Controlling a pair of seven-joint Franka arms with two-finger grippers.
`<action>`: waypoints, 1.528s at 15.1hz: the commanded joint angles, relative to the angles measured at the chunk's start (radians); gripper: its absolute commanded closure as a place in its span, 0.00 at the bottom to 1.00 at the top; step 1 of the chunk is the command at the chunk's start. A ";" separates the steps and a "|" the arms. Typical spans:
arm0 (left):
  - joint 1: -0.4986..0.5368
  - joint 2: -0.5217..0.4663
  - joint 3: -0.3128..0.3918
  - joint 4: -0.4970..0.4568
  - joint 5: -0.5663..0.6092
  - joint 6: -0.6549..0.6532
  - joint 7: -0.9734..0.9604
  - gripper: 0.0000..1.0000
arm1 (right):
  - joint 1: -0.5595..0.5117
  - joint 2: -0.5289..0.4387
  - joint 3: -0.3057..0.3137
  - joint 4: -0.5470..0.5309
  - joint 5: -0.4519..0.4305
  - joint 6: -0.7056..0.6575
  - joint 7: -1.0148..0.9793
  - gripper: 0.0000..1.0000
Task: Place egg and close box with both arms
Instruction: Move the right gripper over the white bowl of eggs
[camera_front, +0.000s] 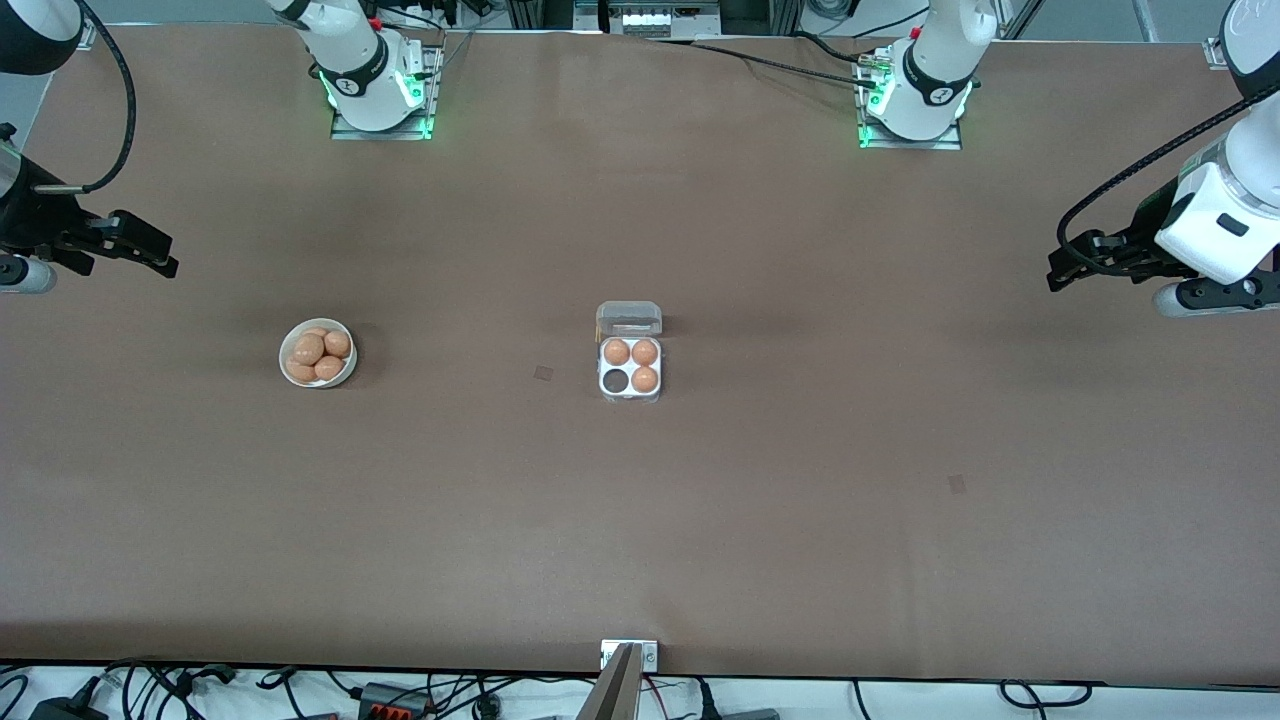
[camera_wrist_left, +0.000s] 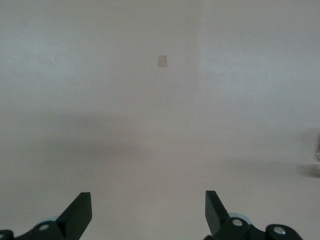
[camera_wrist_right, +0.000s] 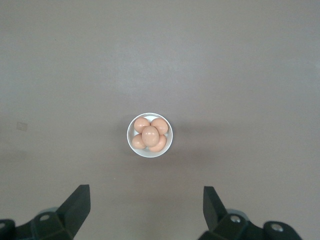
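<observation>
Up in the air at either end of the table, both grippers wait with nothing in them. Left gripper (camera_front: 1060, 270): black, two wedge-shaped fingers spread wide, over bare table at the left arm's end; its wrist view shows only plain matte surface and a small square patch (camera_wrist_left: 162, 61). Right gripper (camera_wrist_right: 146, 205): same black wedge fingers, spread wide, over the table at the right arm's end, with its wrist camera looking down on the bowl (camera_wrist_right: 150, 135).

Bowl: round, white, smooth-rimmed, heaped with smooth light-brown oval eggs; one egg (camera_wrist_right: 150, 135) sits on top of the pile.

Box (camera_front: 630, 365): small, square, clear glossy plastic, near the table's middle, well apart from the bowl and toward the left arm's end from it. Whitish tray with four round cells; three hold eggs, one cell (camera_front: 615, 381) shows dark and empty. The see-through lid (camera_front: 629, 319) stands open along the tray's edge farther from the front camera.

Table (camera_front: 800, 500): flat brown matte covering, faintly creased. Green-lit arm bases stand along its farther edge; cables trail past its nearer edge.
</observation>
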 joint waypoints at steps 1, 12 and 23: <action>0.008 -0.025 -0.006 -0.029 -0.003 0.011 0.019 0.00 | -0.007 -0.019 0.008 -0.005 0.000 -0.013 -0.018 0.00; 0.029 -0.031 -0.008 -0.038 -0.003 0.022 0.017 0.00 | -0.007 0.129 0.008 0.010 -0.003 0.045 -0.014 0.00; 0.029 -0.024 -0.006 -0.028 -0.003 0.022 0.019 0.00 | -0.007 0.439 0.007 -0.027 -0.011 0.079 -0.004 0.00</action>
